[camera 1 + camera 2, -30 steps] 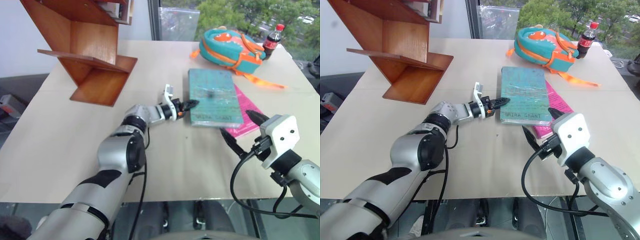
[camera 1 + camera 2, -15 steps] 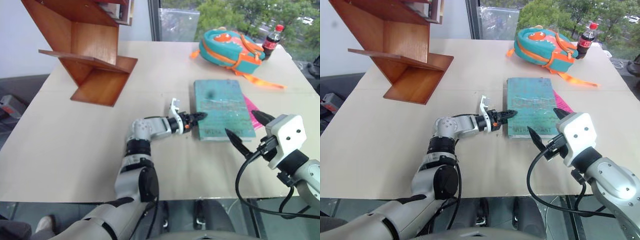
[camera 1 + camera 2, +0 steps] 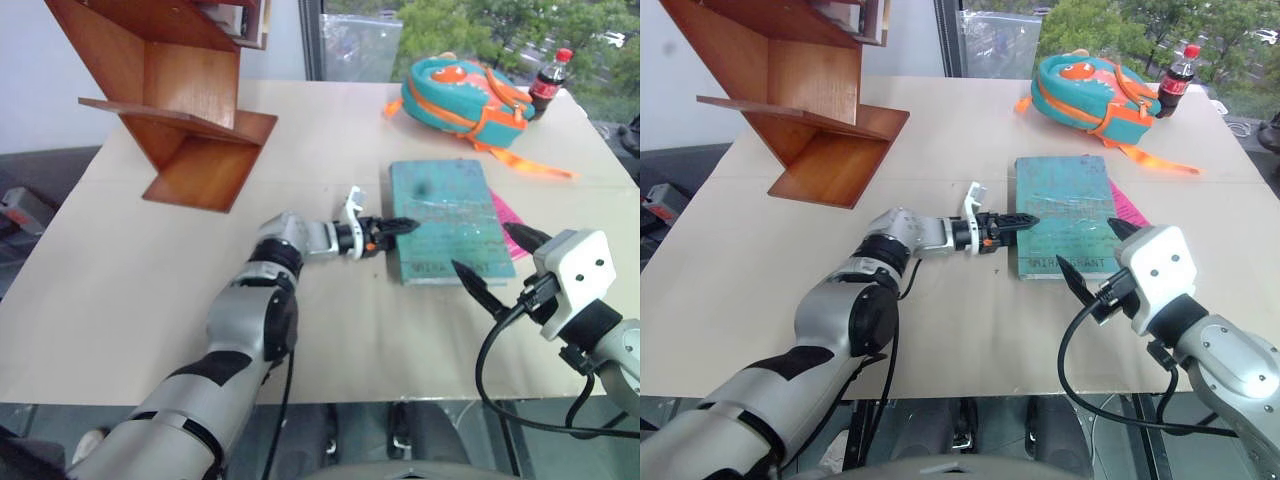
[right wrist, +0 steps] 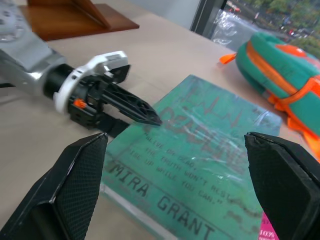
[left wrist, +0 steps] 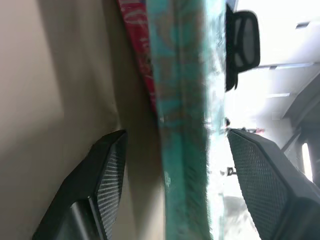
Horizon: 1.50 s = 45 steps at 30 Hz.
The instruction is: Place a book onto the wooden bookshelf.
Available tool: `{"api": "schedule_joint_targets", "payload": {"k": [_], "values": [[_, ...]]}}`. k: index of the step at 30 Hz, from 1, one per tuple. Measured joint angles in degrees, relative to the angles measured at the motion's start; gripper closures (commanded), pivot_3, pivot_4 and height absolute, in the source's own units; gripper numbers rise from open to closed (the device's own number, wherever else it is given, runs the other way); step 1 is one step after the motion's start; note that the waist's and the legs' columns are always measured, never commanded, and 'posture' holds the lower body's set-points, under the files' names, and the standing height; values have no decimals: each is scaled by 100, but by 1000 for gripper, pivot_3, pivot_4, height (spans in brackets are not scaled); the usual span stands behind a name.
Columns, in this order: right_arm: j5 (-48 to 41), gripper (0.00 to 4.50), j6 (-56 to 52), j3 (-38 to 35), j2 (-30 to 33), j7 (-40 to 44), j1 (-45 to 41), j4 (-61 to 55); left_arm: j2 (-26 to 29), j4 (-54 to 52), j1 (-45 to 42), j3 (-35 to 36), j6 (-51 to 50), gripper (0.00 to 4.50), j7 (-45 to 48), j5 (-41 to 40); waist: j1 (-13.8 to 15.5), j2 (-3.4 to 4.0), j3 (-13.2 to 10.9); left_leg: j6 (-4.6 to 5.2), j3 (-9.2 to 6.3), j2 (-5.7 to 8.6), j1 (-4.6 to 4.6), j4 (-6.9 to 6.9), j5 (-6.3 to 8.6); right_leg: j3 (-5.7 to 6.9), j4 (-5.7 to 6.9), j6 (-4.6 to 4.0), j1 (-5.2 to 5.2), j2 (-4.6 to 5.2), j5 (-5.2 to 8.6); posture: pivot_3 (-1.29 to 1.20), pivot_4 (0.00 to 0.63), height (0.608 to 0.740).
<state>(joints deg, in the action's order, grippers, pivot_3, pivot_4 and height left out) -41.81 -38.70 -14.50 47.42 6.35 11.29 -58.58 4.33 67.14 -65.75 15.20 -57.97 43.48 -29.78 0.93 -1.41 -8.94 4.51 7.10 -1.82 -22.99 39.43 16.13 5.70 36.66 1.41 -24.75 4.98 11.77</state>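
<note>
Looking down at the beige tabletop (image 3: 130,290), the large thin teal-green book with the mottled cover (image 3: 445,215) lies flat around 2 o'clock from centre, on top of a bright pink book (image 3: 508,215), with the reddish-brown zigzag wooden bookshelf (image 3: 175,100) way off at 10 o'clock. The left gripper (image 3: 385,228) has its jaws parted around the book's near-left edge, one finger under and one over, not clamped. The right gripper (image 3: 495,265) hangs wide open just beside the book's near corner, holding nothing. I'd guess the book's stiff-ish but floppy when lifted by one edge, glossy too, so pinch deep near the spine's middle.
</note>
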Motion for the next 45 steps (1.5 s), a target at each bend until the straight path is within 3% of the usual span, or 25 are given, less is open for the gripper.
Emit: {"api": "schedule_joint_targets", "payload": {"k": [6, 9, 13, 14, 15, 23, 27, 28, 31, 34, 37, 38, 39, 41, 45], "values": [[-261, 0, 764, -287, 621, -40, 1185, -6, -209, 576, -230, -102, 431, 1193, 569, 361, 6, -1, -2, 1, -2, 3, -1, 0, 1, -3, 4, 23, -3, 5, 13, 0, 150, 740], [-317, 0, 1040, -458, 740, -71, 1547, -9, -237, 632, -252, -50, 508, 1909, 575, 386, -6, -10, -7, 2, -2, 2, 1, 2, 1, -8, 5, 24, -2, 7, 13, 0, 150, 740], [-340, 0, 1528, -785, 895, -73, 2382, -8, -232, 664, -328, 124, 515, 3455, 568, 376, -9, -14, -9, 2, -4, 1, 2, 3, 1, -17, 5, 25, 0, 5, 14, 0, 150, 740], [-335, 0, 1653, -887, 907, -68, 2583, -8, -228, 664, -363, 236, 475, 4140, 579, 350, -8, -14, -9, 2, -4, 0, 2, 3, 1, -18, 5, 25, 0, 5, 14, 0, 150, 740], [-333, 0, 1699, -921, 912, -65, 2662, -8, -213, 664, -391, 268, 459, 4445, 583, 337, -10, -15, -9, 2, -4, 0, 3, 3, 1, -18, 5, 25, 1, 5, 14, 0, 150, 740], [-351, 0, 1891, -1132, 876, 58, 2699, -8, 115, 645, -402, 449, 139, 4481, 613, 331, -15, -16, -10, 2, -3, -2, 4, 3, 1, -16, 7, 25, -2, 1, 14, 0, 150, 740], [-382, 0, 1742, -1080, 705, 100, 2125, -7, 404, -1081, 109, -187, 45, 4481, 1100, 383, -23, -19, -13, 1, 0, -2, 3, 2, 1, -28, 7, 22, -5, 3, 13, 0, 150, 740], [-391, 0, 1661, -1004, 595, 156, 1873, 12, 536, -2433, 668, -523, 414, 4481, 1289, 424, -42, -17, -13, -1, 1, -4, 6, 0, 1, -40, 9, 1, -5, 3, 2, 0, 150, 740], [-391, 0, 1536, -766, 543, 296, 1394, 189, 857, -4381, 1491, -1010, 1235, 4481, 1486, 594, -40, -16, -14, -4, 2, -6, 9, -2, 0, -45, 7, -4, -4, 5, -1, 0, 150, 740], [-394, 0, 1401, -473, 448, 534, 707, 513, 1378, -5894, 2123, -1400, 2738, 4481, 1743, 1003, -4, -11, -17, -5, 0, -6, 11, 2, 0, -37, 8, -6, 1, 7, -1, 0, 150, 740], [-394, 0, 1343, -220, 397, 892, 116, 854, 1889, -6241, 2095, -1333, 4818, 4481, 1884, 1405, 25, -10, -18, -4, -7, -5, 8, 14, 1, -28, 7, -23, 7, 9, 9, 0, 150, 740], [-394, 0, 1335, -213, 393, 934, 65, 894, 1987, -6246, 2057, -1315, 5095, 4481, 1919, 1462, 20, -10, -18, -3, -5, -5, 8, 14, 1, -28, 7, -25, 6, 9, 9, 0, 150, 740], [-391, 0, 1282, -117, 355, 1121, -179, 1103, 2433, -6124, 1814, -1250, 6128, 4481, 2147, 1616, 18, -14, -19, -2, -6, -5, 10, 18, 1, -27, 10, -26, 9, 8, 9, 0, 150, 740], [-381, 0, 1262, -69, 310, 1241, -326, 1259, 2812, -5934, 1491, -1096, 6798, 4481, 2310, 1688, 10, -14, -21, 0, -6, -7, 2, 23, 2, -26, 10, -23, 4, 3, 3, 0, 150, 740], [-297, 0, 1228, 305, 104, 1605, -933, 1637, 4551, -4471, 553, -1071, 8686, 4481, 2816, 2286, -65, -9, -24, 0, 23, -12, 21, 8, 2, -28, 9, -8, -2, -13, -4, 0, 150, 740]]}}
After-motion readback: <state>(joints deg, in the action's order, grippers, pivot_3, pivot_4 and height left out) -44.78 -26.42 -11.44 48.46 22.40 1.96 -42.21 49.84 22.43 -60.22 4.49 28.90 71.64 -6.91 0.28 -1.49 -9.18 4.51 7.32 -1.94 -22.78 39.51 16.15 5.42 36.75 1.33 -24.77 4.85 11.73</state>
